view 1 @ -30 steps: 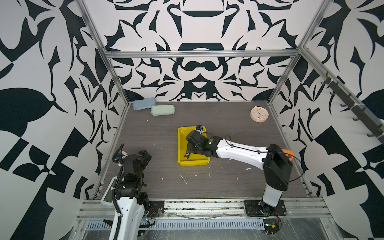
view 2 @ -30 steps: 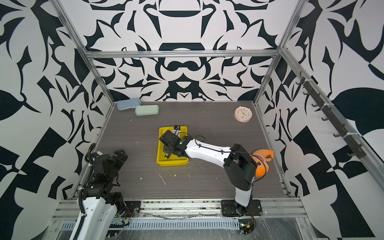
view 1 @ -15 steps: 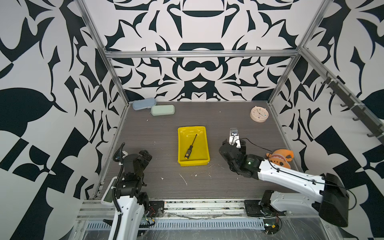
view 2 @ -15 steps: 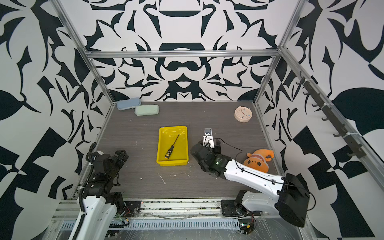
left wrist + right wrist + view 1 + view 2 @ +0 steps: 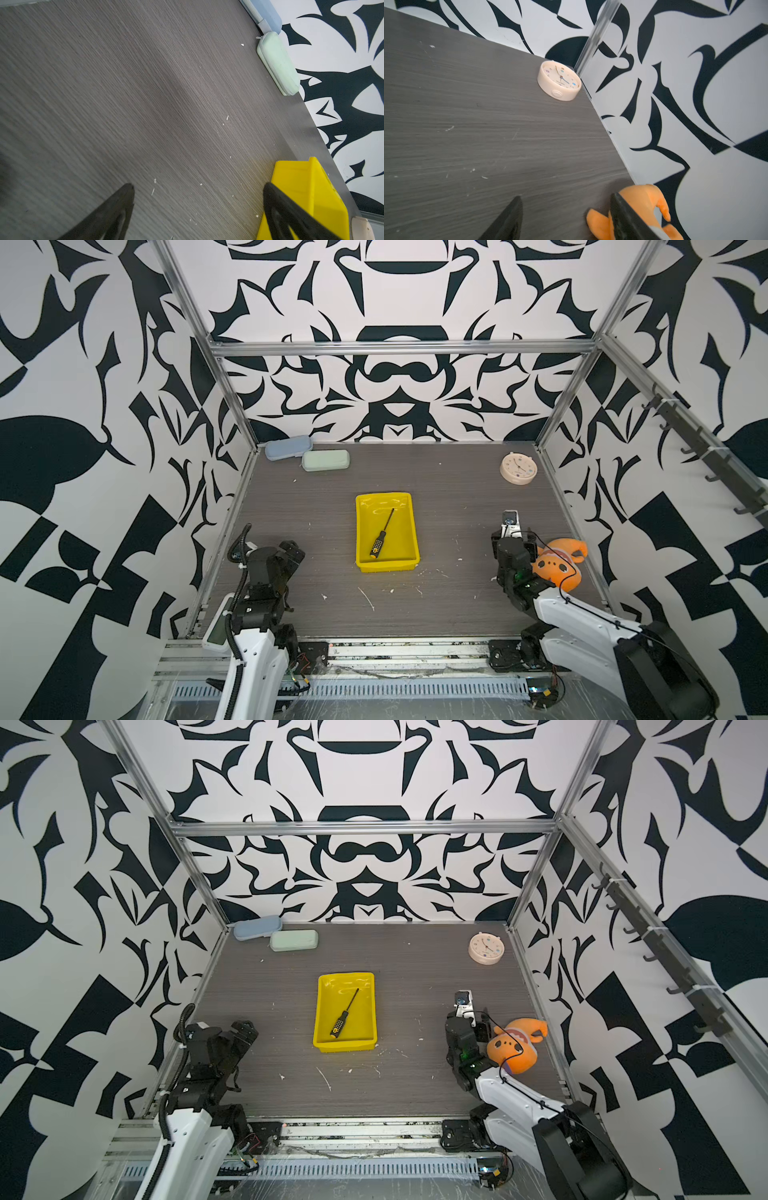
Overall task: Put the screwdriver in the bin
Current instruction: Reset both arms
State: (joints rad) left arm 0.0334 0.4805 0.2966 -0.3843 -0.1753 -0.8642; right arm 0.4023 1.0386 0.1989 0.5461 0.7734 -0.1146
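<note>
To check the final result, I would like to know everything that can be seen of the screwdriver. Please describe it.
The screwdriver is slim, with a thin dark metal shaft and a black handle with yellow dots and a yellow-orange end cap. It lies flat and diagonally on the floor of the yellow bin, fully inside the low walls. The handle points toward the robot's side and the tip toward the back wall. It looks whole. Only the bin touches it.
</note>
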